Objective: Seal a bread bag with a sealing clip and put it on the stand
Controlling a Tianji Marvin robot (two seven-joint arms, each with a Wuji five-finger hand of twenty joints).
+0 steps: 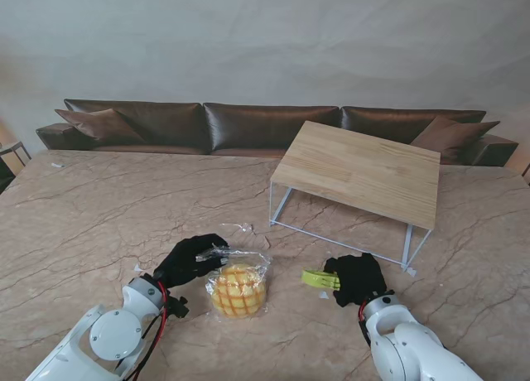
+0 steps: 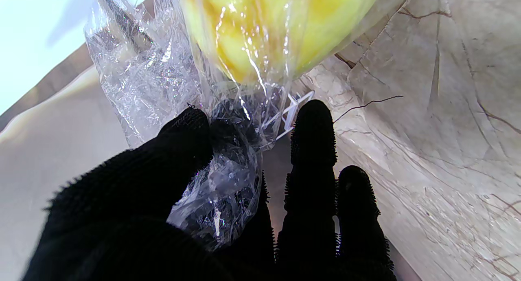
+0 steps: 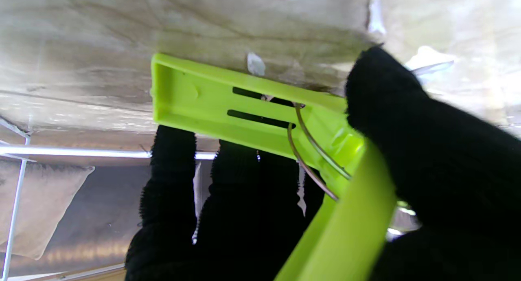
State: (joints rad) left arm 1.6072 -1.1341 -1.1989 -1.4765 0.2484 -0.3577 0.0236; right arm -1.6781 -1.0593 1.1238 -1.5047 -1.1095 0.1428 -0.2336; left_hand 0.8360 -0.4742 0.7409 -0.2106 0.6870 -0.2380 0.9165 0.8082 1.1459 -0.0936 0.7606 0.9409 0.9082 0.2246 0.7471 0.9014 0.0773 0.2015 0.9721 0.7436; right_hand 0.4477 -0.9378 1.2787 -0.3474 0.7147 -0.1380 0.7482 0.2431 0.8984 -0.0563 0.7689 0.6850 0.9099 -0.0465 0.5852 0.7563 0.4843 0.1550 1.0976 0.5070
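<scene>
A clear bread bag [image 1: 238, 286] with a round yellow bun inside lies on the marble table, near me and left of centre. My left hand [image 1: 189, 261] in a black glove is shut on the bag's bunched neck; the left wrist view shows crumpled plastic [image 2: 228, 179] pinched between thumb and fingers [image 2: 312, 134], with the bun [image 2: 260, 24] just beyond. My right hand [image 1: 358, 278] is shut on a lime-green sealing clip [image 1: 318, 278], which points left toward the bag with a gap between them. In the right wrist view the clip [image 3: 244, 110] shows its wire spring, thumb pressing its handle.
The stand [image 1: 360, 171], a light wooden top on thin white metal legs, sits beyond my right hand. A brown leather sofa [image 1: 265, 124] runs along the far table edge. A small scrap of clear plastic [image 1: 242, 227] lies beyond the bag.
</scene>
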